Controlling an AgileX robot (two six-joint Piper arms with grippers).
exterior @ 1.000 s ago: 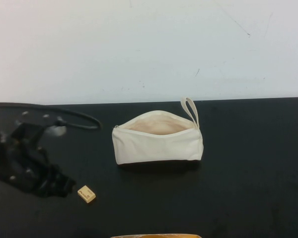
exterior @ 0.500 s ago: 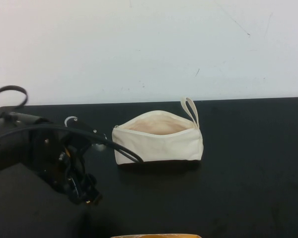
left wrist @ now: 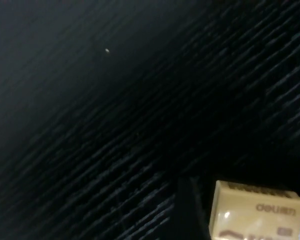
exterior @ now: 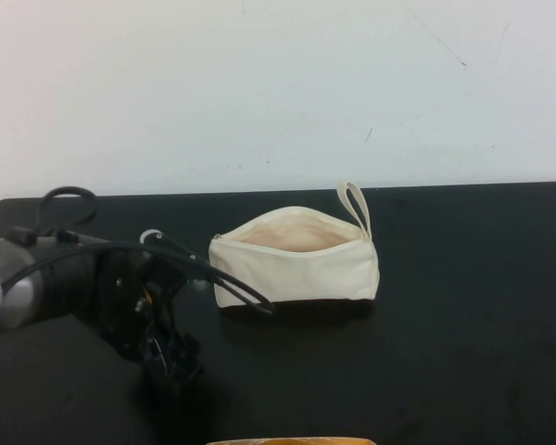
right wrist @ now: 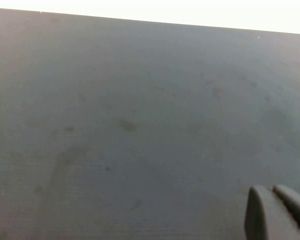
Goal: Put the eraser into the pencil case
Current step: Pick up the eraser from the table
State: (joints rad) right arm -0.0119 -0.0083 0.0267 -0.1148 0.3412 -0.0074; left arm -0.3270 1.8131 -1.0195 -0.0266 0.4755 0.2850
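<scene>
The cream pencil case (exterior: 296, 264) lies on the black table (exterior: 463, 324), its zip open and the beige lining showing, with its loop strap (exterior: 357, 206) at the right end. My left gripper (exterior: 173, 363) is down at the table, front-left of the case, and hides the eraser in the high view. In the left wrist view the tan eraser (left wrist: 257, 214) with dark print lies on the table right beside one dark finger (left wrist: 187, 212), between the open jaws. My right gripper (right wrist: 275, 212) is shut and empty over bare table, out of the high view.
A black cable (exterior: 218, 278) runs from the left arm past the case's left end. A tan-orange edge (exterior: 292, 441) shows at the front middle of the table. A white wall (exterior: 278, 93) stands behind the table.
My left arm has swung in from the left and forward, and its gripper has come down over the eraser, which now is hidden in the high view. The case has not moved.
</scene>
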